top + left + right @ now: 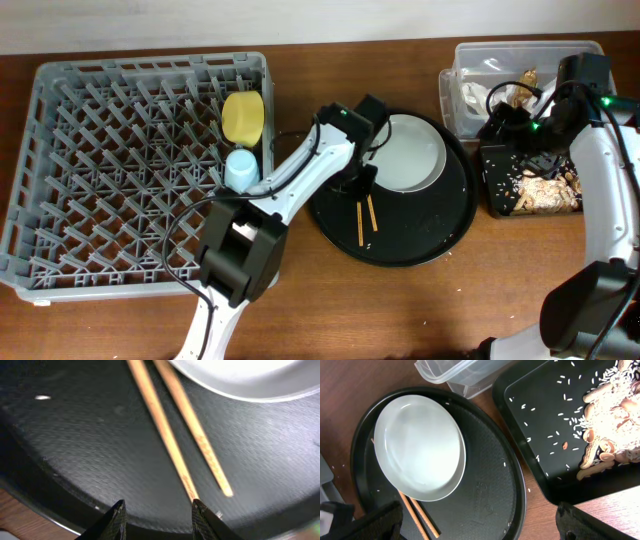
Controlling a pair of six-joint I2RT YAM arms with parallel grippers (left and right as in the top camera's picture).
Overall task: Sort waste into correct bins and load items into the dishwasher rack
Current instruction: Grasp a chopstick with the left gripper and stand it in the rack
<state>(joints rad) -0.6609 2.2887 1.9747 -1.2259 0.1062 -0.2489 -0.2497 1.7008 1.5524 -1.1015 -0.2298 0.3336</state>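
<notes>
Under my left wrist camera, only the tips of my left gripper (159, 517) show. They stand apart with nothing between them, low over the round black tray (75, 435). The wooden chopsticks (165, 435) lie side by side on that tray. Their far ends are cut off at the top of the view. One stick ends just beside one finger; I cannot tell if they touch. Only the rim of the pale plate-bowl (250, 380) shows.

From above, my left arm hides part of the plate-bowl. My right arm covers part of the clear tub (452, 90) and the black rectangular tray (492, 195). White tissue (475, 95) shows in the tub; a gold bit beside it is hard to make out. My right gripper (477, 510) is wide open and holds nothing.

Beige food scraps (605, 445) are heaped in the rectangular tray. The yellow bowl (243, 117) and light-blue cup (241, 168) sit in the grey rack (150, 62).
</notes>
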